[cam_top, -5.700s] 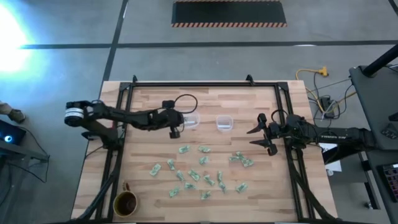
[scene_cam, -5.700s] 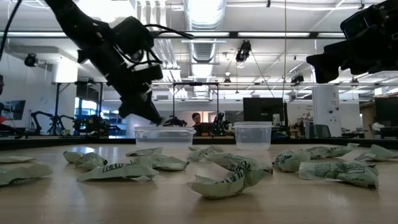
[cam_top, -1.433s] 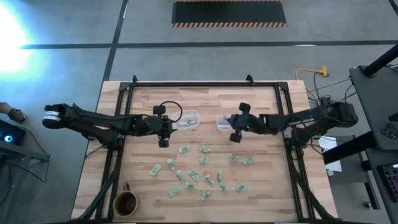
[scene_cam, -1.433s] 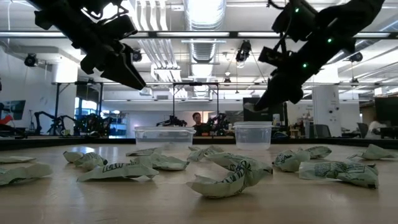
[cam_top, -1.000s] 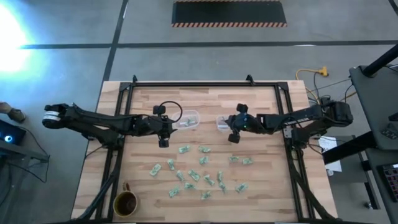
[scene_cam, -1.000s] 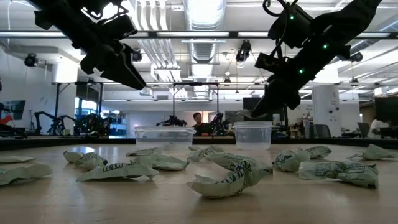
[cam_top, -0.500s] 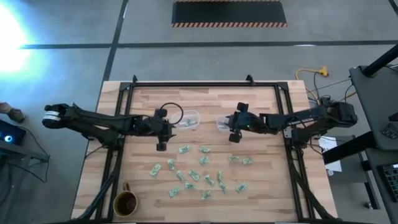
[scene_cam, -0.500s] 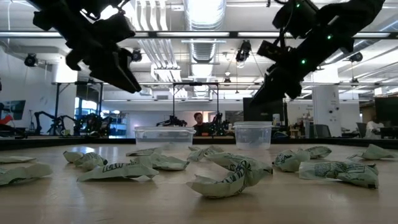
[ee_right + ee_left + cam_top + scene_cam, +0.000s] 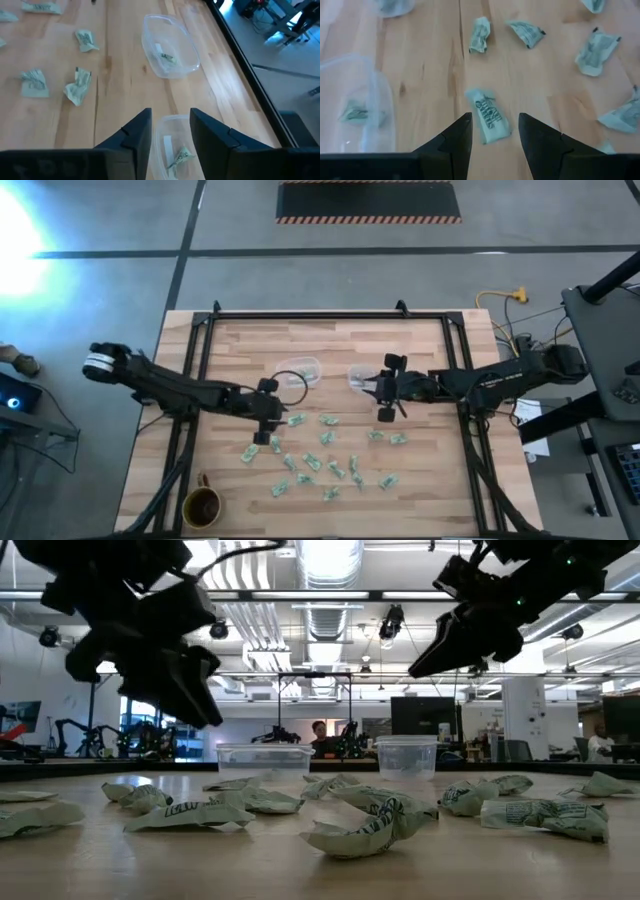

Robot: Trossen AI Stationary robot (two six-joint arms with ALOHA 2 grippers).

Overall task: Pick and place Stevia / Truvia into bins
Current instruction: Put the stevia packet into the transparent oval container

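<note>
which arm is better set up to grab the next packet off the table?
Left. The left gripper is open with a packet lying between its fingers. The right gripper is open over the smaller bin, away from the loose packets.

A workshop hall around my wooden counter [image 9: 420, 470].

My counter sits on a grey concrete floor [image 9: 300, 275] crossed by dark seams, with a black mat [image 9: 368, 200] edged in striped tape beyond it. Overhead I see a silver duct [image 9: 325, 580] and strip lights. A person [image 9: 317, 732] sits far back among monitors [image 9: 425, 716], and a yellow cable [image 9: 500, 298] lies near a dark desk [image 9: 605, 330].
</note>
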